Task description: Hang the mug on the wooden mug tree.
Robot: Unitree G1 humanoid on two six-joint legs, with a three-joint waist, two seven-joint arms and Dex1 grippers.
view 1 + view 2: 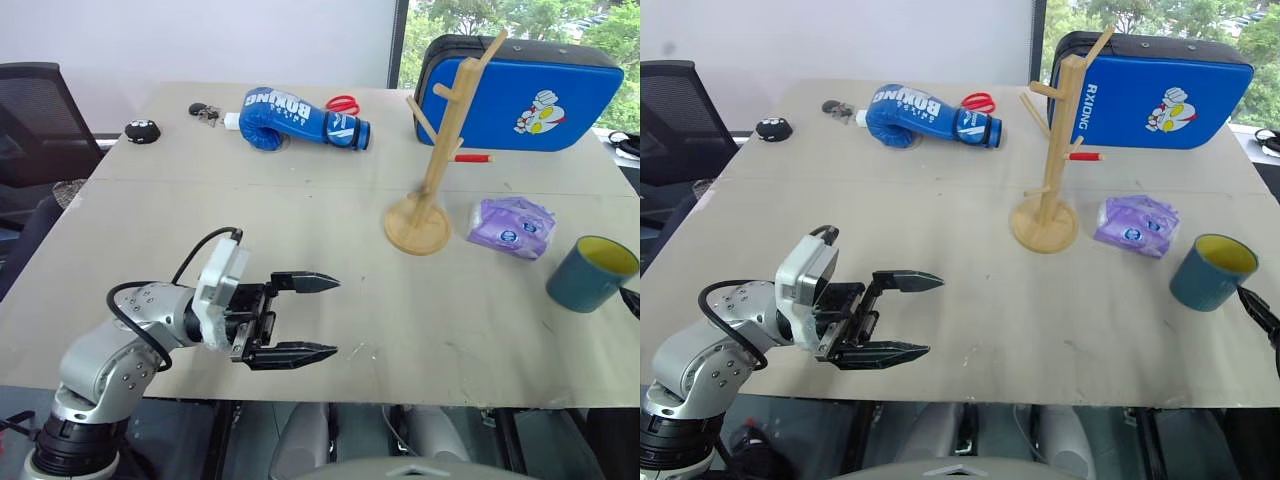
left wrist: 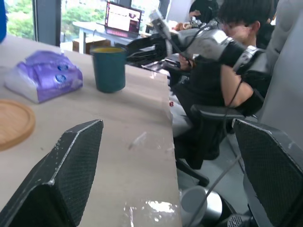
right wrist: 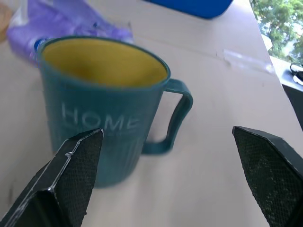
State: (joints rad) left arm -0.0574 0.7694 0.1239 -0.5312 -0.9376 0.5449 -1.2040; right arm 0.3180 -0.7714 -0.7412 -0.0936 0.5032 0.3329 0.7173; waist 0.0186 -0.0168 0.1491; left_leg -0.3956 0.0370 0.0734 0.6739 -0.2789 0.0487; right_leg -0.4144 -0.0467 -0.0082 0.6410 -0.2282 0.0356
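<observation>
Mug (image 1: 592, 273): unhung, on desk (image 1: 300, 230) near right. Tree (image 1: 440, 150): pegs bare. My right tool (image 3: 165, 182): spread, mug ungrasped. Left tool (image 1: 310, 318): spread, empty.

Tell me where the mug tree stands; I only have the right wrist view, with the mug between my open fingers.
Observer: The wooden mug tree stands upright on the table, to the robot's left of the mug, with a purple tissue pack between them.
Operator: Report the left arm.
Observer: The left gripper hangs open over the table's near edge, holding nothing, pointing towards the robot's right.
Operator: Say what lies behind the tree.
Observer: A blue kick pad lies at the far edge, right behind the tree's pegs.
Operator: Check the mug's handle.
Observer: From the head camera it is hidden; the right gripper is not yet closed on the mug.
</observation>
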